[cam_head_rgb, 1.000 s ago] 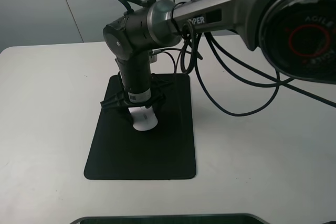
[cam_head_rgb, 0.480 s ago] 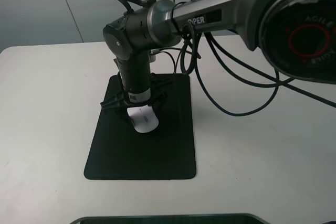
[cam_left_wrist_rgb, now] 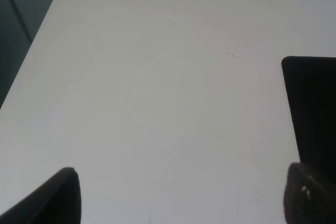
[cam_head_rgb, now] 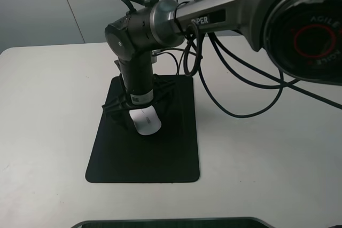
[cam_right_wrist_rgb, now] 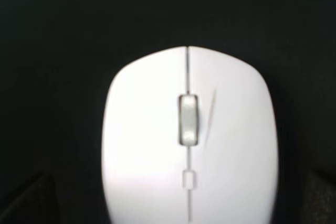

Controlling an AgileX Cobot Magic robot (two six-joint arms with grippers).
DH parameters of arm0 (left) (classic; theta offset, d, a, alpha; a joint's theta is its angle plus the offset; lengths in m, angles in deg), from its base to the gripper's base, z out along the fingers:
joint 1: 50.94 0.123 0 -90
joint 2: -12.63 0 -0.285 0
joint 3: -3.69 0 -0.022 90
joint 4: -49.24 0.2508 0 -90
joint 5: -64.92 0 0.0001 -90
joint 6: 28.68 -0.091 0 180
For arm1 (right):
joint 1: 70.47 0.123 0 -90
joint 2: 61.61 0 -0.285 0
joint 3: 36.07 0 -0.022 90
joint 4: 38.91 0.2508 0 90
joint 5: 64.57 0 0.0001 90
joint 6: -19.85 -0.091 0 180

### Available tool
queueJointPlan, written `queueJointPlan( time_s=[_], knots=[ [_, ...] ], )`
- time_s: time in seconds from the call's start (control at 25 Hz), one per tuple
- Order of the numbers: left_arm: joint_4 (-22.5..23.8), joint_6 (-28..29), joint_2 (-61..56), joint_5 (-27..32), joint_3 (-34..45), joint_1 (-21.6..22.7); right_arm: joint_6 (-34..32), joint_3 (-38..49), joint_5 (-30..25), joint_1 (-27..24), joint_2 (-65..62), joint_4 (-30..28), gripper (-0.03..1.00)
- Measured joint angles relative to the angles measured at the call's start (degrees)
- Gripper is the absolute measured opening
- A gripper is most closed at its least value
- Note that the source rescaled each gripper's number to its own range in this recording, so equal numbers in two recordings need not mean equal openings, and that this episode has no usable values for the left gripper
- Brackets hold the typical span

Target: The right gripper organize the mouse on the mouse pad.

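The white mouse (cam_head_rgb: 146, 122) lies flat on the upper middle of the black mouse pad (cam_head_rgb: 144, 158). My right gripper (cam_head_rgb: 140, 114) points straight down over it, open, with a finger on each side of the mouse and a gap on both sides. In the right wrist view the mouse (cam_right_wrist_rgb: 189, 140) fills the frame, scroll wheel up, on the pad (cam_right_wrist_rgb: 63, 51), with the dark fingertips (cam_right_wrist_rgb: 26, 200) in the lower corners. My left gripper (cam_left_wrist_rgb: 184, 198) is open and empty over bare table beside the pad's corner (cam_left_wrist_rgb: 315, 114).
The white table (cam_head_rgb: 267, 158) surrounds the pad. Black cables (cam_head_rgb: 240, 94) trail from the right arm over the table right of the pad. A dark flat edge (cam_head_rgb: 171, 222) shows at the table's front. A grey wall stands behind.
The right gripper's fingers have drawn away from the mouse, so more of the mouse shows. The mouse stays on the pad.
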Motion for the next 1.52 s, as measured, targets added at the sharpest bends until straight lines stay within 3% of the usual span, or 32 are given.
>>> queueJointPlan(
  time_s=[0.48,0.84,1.28,1.52],
  knots=[
    [0.0,0.0,0.0,0.0,0.0,0.0,3.7,-0.2,-3.9,-0.5,-14.5,-4.2,0.99],
    [0.0,0.0,0.0,0.0,0.0,0.0,8.0,0.8,-8.5,-5.6,-30.2,-6.1,0.99],
    [0.0,0.0,0.0,0.0,0.0,0.0,10.5,20.4,-4.5,-16.6,-51.3,-7.2,0.99],
    [0.0,0.0,0.0,0.0,0.0,0.0,10.5,32.6,-4.2,-25.4,-63.1,-7.2,0.99]
  ],
)
